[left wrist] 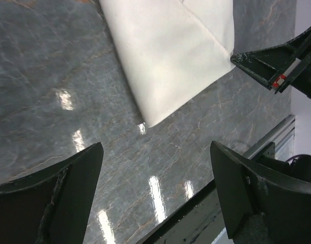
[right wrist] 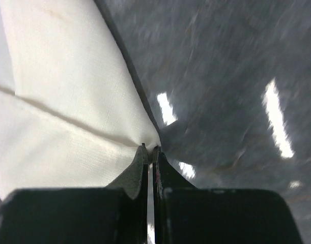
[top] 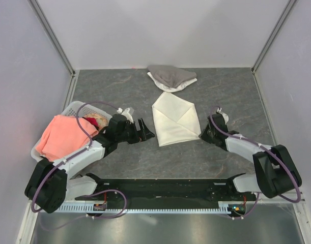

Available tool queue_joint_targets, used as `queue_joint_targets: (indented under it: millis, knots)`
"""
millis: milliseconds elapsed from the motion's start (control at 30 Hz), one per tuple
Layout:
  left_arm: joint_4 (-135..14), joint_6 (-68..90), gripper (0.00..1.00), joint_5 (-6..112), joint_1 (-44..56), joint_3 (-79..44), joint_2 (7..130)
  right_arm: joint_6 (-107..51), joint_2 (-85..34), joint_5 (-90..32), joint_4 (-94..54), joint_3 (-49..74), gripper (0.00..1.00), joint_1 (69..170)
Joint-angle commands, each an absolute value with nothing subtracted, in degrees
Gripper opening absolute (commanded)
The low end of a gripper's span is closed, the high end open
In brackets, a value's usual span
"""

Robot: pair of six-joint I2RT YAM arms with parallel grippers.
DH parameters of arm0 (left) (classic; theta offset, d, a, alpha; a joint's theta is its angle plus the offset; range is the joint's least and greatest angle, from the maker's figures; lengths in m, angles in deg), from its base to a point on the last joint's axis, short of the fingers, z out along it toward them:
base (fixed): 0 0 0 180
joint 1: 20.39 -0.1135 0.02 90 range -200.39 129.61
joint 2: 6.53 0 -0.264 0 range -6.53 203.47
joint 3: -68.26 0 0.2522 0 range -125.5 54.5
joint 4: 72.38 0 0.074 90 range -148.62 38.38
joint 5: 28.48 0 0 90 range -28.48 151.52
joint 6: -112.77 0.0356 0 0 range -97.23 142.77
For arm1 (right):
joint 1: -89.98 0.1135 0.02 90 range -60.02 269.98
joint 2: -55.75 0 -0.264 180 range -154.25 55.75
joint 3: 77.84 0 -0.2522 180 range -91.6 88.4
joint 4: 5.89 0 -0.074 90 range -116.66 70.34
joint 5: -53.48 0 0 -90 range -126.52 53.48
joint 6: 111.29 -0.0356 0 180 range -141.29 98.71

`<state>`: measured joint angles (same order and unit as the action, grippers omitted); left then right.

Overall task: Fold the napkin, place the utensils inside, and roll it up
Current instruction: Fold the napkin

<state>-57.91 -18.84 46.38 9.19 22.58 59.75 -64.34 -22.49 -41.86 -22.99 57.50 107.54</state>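
Right now pinching the right corner tip of the napkin [top: 173, 119] with the right hand [top: 202, 134], fingers pressed fully together, forearm stretched low across the desk [top: 231, 101] from the near right. Holding the left hand [top: 145, 131] spread wide and empty, low over bare desk just left of the napkin's near-left edge, pointed toward it. Found folded flat mid-desk, just near of a grey-and-white cloth heap [top: 170, 76].

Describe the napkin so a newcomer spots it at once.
On the grey table, look centre, between the arms. The napkin is the flat cream-white folded cloth, right corner pinched by the right end effector. The grey-and-white heap behind is bunched; the salmon cloth sits in a basket.
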Motion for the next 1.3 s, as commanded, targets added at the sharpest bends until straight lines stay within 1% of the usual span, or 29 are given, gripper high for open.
queue_joint_targets:
  millis: [0,133,200,367,400,767,933,1267]
  knots:
    - [-67.1,-23.3,0.92,50.7,13.1,24.1,63.9,-76.6,-18.6,-43.5,-33.2,64.0,0.00,114.3]
    - [-70.4,-24.7,0.86,53.3,13.8,26.5,67.6,-84.3,-10.9,-45.7,-34.4,68.3,0.00,119.3]
    - [-71.4,-25.8,0.84,54.5,13.9,27.3,69.0,-86.2,-8.2,-46.7,-34.7,69.2,0.00,121.3]
    - [-73.5,-27.2,0.78,57.2,15.1,29.2,70.7,-85.5,-7.6,-48.4,-37.1,67.9,0.00,122.2]
    - [-73.7,-27.2,0.75,57.6,15.2,29.6,71.2,-84.8,-7.7,-48.6,-37.3,67.6,0.01,122.4]
    - [-76.0,-28.3,0.56,54.9,16.8,29.5,77.8,-84.7,-5.3,-50.7,-39.3,66.5,0.06,122.8]
    - [-73.7,-28.3,0.54,54.5,17.8,30.1,78.5,-84.7,-4.6,-51.2,-39.9,66.0,0.07,122.8]
    - [-71.4,-29.1,0.53,55.1,20.3,33.2,78.3,-85.0,-6.2,-51.2,-39.5,65.0,0.05,125.1]
